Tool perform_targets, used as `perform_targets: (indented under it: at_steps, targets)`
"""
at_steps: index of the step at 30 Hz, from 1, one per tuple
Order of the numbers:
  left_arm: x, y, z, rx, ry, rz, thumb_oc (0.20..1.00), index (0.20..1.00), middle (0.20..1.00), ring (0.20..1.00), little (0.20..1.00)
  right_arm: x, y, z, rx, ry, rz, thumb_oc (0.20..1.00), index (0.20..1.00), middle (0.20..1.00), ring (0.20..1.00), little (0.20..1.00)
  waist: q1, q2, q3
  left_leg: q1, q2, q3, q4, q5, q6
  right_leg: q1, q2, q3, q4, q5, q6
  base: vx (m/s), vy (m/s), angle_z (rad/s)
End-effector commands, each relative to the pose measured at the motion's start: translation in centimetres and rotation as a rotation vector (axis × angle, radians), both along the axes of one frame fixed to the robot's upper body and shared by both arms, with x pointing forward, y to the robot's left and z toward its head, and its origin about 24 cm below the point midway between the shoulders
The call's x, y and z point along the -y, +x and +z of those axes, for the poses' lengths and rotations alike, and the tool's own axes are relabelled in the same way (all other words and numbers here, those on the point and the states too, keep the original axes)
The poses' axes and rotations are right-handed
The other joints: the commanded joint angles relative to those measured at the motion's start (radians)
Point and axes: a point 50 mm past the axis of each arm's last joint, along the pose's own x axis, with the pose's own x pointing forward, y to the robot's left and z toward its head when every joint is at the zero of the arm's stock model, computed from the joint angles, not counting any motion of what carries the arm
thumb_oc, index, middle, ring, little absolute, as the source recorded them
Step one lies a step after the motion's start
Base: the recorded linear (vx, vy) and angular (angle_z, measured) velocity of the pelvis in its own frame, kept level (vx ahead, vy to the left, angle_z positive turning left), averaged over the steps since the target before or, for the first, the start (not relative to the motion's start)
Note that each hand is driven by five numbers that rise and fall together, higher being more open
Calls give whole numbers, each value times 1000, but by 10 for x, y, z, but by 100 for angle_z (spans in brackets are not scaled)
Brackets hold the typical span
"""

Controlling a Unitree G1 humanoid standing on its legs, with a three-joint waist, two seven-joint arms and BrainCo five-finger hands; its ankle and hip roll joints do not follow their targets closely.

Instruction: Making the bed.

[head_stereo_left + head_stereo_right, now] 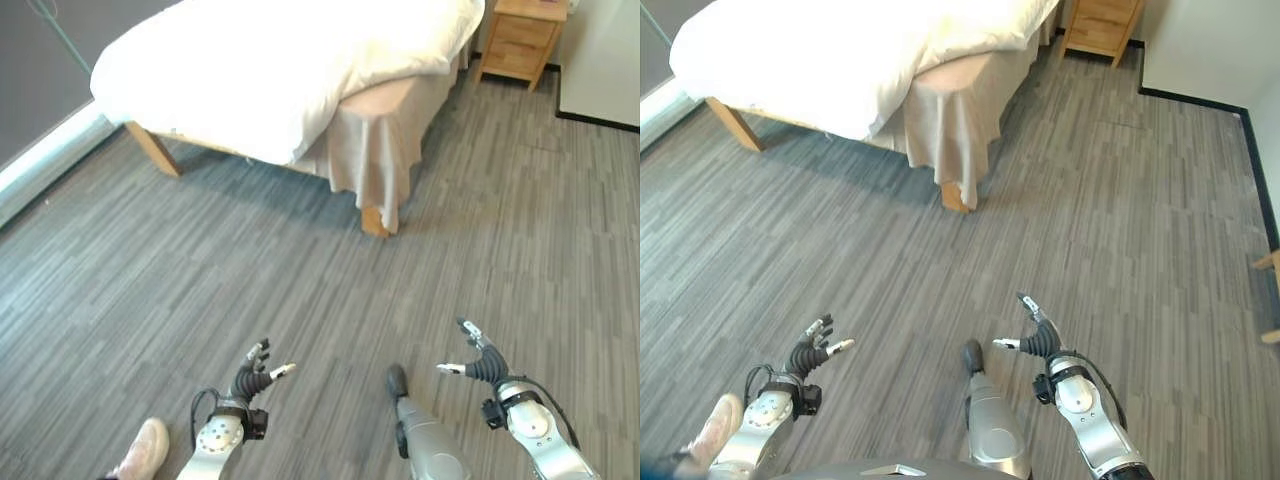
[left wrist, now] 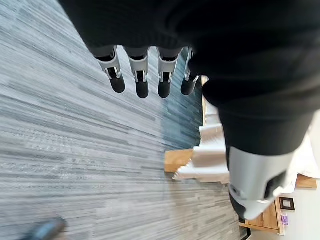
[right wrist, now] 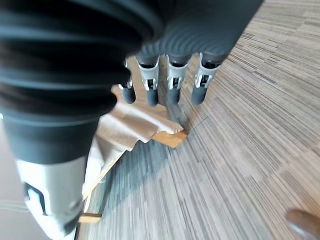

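Observation:
The bed (image 1: 280,70) stands across the floor ahead, a white duvet rumpled over it. At its near corner a beige sheet (image 1: 375,140) hangs down over a wooden leg (image 1: 375,222). My left hand (image 1: 250,380) and right hand (image 1: 480,362) are held low over the grey floor, far short of the bed. Both have straight fingers and hold nothing. Past the left hand's fingers (image 2: 140,75), the left wrist view shows the bed corner (image 2: 210,160). Beyond the right hand's fingers (image 3: 170,80), the right wrist view shows the beige sheet (image 3: 130,125).
A wooden nightstand (image 1: 520,40) stands beside the bed's far end, next to a white wall (image 1: 600,60). A person's light shoe (image 1: 140,450) is on the floor by my left arm. Grey plank floor lies between me and the bed.

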Motion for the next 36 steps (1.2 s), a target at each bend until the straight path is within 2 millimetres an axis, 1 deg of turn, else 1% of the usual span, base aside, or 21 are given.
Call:
perform_targets:
  at_steps: [1, 2, 3, 4, 6, 8, 9, 11, 12, 13, 14, 16, 17, 20, 21, 24, 26, 29, 31, 33, 36]
  targets:
    - [-11, 19, 31, 164, -3, 22, 1000, 1000, 1000, 1000, 1000, -13, 25, 32, 150, 46, 62, 1000, 1000, 1000, 1000, 1000, -23, -45, 43, -87, 43, 5, 331, 347, -68, 70, -44, 53, -128, -27, 27, 541, -463, 0]
    - [-5, 27, 35, 194, -64, 40, 1000, 1000, 1000, 1000, 1000, -8, 28, 33, 153, 48, 40, 1000, 1000, 1000, 1000, 1000, 9, -88, 88, -213, 12, 53, 623, 326, -63, 162, -71, 79, -139, -49, -8, 396, -279, -14]
    - [-3, 31, 38, 213, -66, 31, 1000, 1000, 1000, 1000, 1000, -9, 30, 35, 161, 39, 45, 1000, 1000, 1000, 1000, 1000, 30, -107, 103, -273, 5, 77, 701, 293, -52, 192, -81, 100, -144, -60, -12, 387, -280, -15]
    - [-3, 31, 39, 214, -65, 31, 1000, 1000, 1000, 1000, 1000, -9, 30, 36, 162, 40, 44, 1000, 1000, 1000, 1000, 1000, 30, -112, 101, -277, 0, 79, 701, 297, -52, 189, -86, 102, -145, -58, -11, 247, -92, -88]
    - [1, 33, 46, 250, -73, 18, 1000, 1000, 1000, 1000, 1000, -11, 33, 36, 161, 23, 59, 1000, 1000, 1000, 1000, 1000, 92, -115, 114, -430, -34, 170, 672, 184, -40, 262, -77, 150, -151, -113, -9, 511, -8, -127]
    - [0, 32, 47, 257, -69, 15, 1000, 1000, 1000, 1000, 1000, -12, 32, 35, 154, 26, 63, 1000, 1000, 1000, 1000, 1000, 110, -118, 109, -470, -29, 204, 602, 179, -36, 289, -83, 169, -155, -134, -5, 508, 58, -102]
    - [0, 30, 46, 253, -57, 13, 1000, 1000, 1000, 1000, 1000, -13, 30, 29, 126, 37, 56, 1000, 1000, 1000, 1000, 1000, 131, -86, 103, -464, 4, 248, 302, 165, -8, 349, -66, 173, -155, -190, 5, 627, 160, -85]
    - [-2, 23, 40, 228, -49, 38, 1000, 1000, 1000, 1000, 1000, -14, 26, 22, 95, 49, 54, 1000, 1000, 1000, 1000, 1000, 159, -50, 97, -427, -19, 253, -71, 223, 10, 408, -45, 194, -155, -239, 16, 649, 197, -43]
    - [-2, 23, 40, 228, -50, 38, 1000, 1000, 1000, 1000, 1000, -14, 27, 22, 95, 48, 54, 1000, 1000, 1000, 1000, 1000, 162, -52, 98, -414, -22, 256, -95, 239, 9, 409, -47, 197, -155, -237, 16, 586, 167, -24]
    - [-3, 24, 39, 225, -46, 55, 1000, 1000, 1000, 1000, 1000, -12, 24, 17, 79, 54, 41, 1000, 1000, 1000, 1000, 1000, 189, -29, 91, -442, -1, 253, -306, 308, -7, 467, -38, 205, -155, -284, 21, 527, 134, -19]
    - [-2, 25, 39, 224, -37, 51, 1000, 1000, 1000, 1000, 1000, -12, 22, 14, 66, 55, 36, 1000, 1000, 1000, 1000, 1000, 196, -30, 90, -453, 3, 259, -352, 324, -13, 494, -47, 204, -155, -297, 25, 543, 142, -41]
    - [-4, 20, 34, 199, -24, 47, 1000, 1000, 1000, 1000, 1000, -13, 19, 9, 44, 37, 45, 1000, 1000, 1000, 1000, 1000, 197, -26, 77, -433, 3, 247, -373, 317, -8, 520, -51, 209, -155, -317, 36, 465, 159, -33]
    - [-4, 21, 33, 189, -1, 30, 1000, 1000, 1000, 1000, 1000, -16, 14, 6, 35, 30, 45, 1000, 1000, 1000, 1000, 1000, 194, -22, 59, -411, 11, 236, -373, 375, -14, 543, -67, 219, -155, -326, 49, 701, 288, -23]
    - [-6, 23, 34, 185, 22, 15, 1000, 1000, 1000, 1000, 1000, -23, 11, 3, 34, 44, 44, 1000, 1000, 1000, 1000, 1000, 181, -55, 33, -356, 6, 266, -370, 365, 4, 525, -105, 242, -54, -314, 92, 518, 226, -23]
    - [-8, 24, 35, 182, 35, 7, 1000, 1000, 1000, 1000, 1000, -24, 11, 3, 39, 44, 47, 1000, 1000, 1000, 1000, 1000, 177, -72, 34, -326, -5, 278, -366, 342, 13, 508, -120, 240, 26, -286, 113, 391, 146, -71]
    - [-16, 31, 44, 213, 73, 16, 1000, 1000, 1000, 1000, 1000, -31, 17, 10, 68, 35, 77, 1000, 1000, 1000, 1000, 1000, 163, -84, 56, -243, -5, 291, -367, 287, 37, 365, -105, 249, 303, -71, 174, 368, 124, -82]
    - [-19, 34, 46, 226, 91, 29, 1000, 1000, 1000, 1000, 1000, -34, 19, 12, 83, 31, 86, 1000, 1000, 1000, 1000, 1000, 151, -65, 69, -198, 14, 291, -373, 260, 45, 274, -99, 215, 398, -54, 170, 310, 121, -12]
    - [-20, 40, 53, 263, 102, 41, 1000, 1000, 1000, 1000, 1000, -38, 21, 12, 91, 41, 86, 1000, 1000, 1000, 1000, 1000, 132, -54, 74, -160, 13, 284, -373, 227, 45, 209, -109, 143, 355, -107, 139, 264, 78, 16]
    - [-21, 45, 60, 302, 92, 58, 1000, 1000, 1000, 1000, 1000, -37, 22, 14, 98, 54, 75, 1000, 1000, 1000, 1000, 1000, 98, -52, 75, -119, 1, 255, -373, 194, 41, 153, -38, 109, 173, -223, 93, 513, 29, 46]
    - [-21, 47, 63, 320, 91, 66, 1000, 1000, 1000, 1000, 1000, -34, 22, 13, 95, 51, 65, 1000, 1000, 1000, 1000, 1000, 76, -54, 77, -94, -8, 224, -373, 172, 38, 153, -20, 116, 70, -218, 86, 401, -30, 82]
    - [-18, 54, 75, 390, 76, 81, 1000, 1000, 1000, 1000, 1000, -27, 22, 14, 105, 26, 36, 1000, 1000, 1000, 1000, 1000, 55, -65, 70, -30, -32, 115, -373, 120, 34, 135, 4, 229, -105, -158, 83, 467, -128, 135]
